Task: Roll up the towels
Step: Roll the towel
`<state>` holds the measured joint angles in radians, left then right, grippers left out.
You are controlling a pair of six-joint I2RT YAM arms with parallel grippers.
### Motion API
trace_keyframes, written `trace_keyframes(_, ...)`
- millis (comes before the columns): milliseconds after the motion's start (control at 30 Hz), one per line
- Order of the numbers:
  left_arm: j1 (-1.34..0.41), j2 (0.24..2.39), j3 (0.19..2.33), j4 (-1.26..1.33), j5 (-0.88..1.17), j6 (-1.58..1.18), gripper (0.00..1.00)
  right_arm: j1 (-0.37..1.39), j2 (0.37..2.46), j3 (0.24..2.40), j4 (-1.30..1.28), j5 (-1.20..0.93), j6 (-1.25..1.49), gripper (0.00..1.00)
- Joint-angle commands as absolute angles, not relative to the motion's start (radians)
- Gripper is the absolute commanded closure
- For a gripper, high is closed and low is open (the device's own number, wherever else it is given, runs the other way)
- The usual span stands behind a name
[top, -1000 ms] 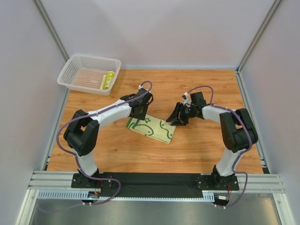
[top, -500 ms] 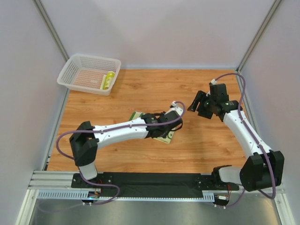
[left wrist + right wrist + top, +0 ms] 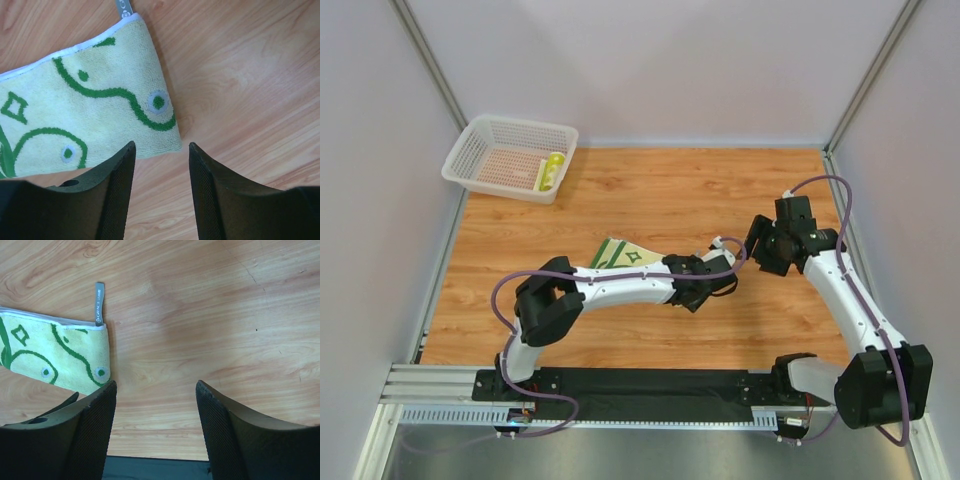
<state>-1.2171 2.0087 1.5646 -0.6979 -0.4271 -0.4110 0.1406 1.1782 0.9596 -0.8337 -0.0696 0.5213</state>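
A cream towel with green swirls (image 3: 620, 253) lies flat on the wooden table, and my left arm hides most of it from above. Its right end (image 3: 90, 115) lies just ahead of my left gripper (image 3: 161, 147), which is open and holds nothing; from above that gripper (image 3: 708, 288) hangs past the towel's right end. My right gripper (image 3: 155, 385) is open over bare wood, with the towel end (image 3: 55, 355) and its grey tag (image 3: 100, 302) to its left. It sits right of the left gripper (image 3: 760, 250). A rolled yellow-green towel (image 3: 552, 170) lies in the basket.
A white mesh basket (image 3: 480, 140) stands at the far left corner. Grey walls with metal posts close the table on three sides. The black base rail (image 3: 640, 385) runs along the near edge.
My left arm has swept right along the towel to its right end and its jaws have widened. My right arm swung away to the right and opened.
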Motion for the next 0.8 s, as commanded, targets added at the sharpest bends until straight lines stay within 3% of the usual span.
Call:
trace_keyframes(0,-1.224,2.037,1.600,-0.707,-0.413,-0.433,0.47,0.137,1.167,0.954,-0.833,-0.055,0.505,0.34)
trace_keyframes(133,-1.226,2.074,1.586,-0.703,-0.416,-0.451,0.53,0.135,1.178,0.951,-0.827,-0.060,0.502,0.35)
trace_keyframes(567,-1.216,2.100,1.473,-0.620,-0.423,-0.497,0.55,0.135,1.184,0.936,-0.821,-0.066,0.500,0.37)
trace_keyframes(700,-1.198,2.079,1.407,-0.568,-0.400,-0.512,0.72,0.135,1.189,0.931,-0.815,-0.100,0.499,0.37)
trace_keyframes(767,-1.193,2.043,1.359,-0.529,-0.390,-0.517,0.88,0.137,1.192,0.920,-0.784,-0.188,0.495,0.36)
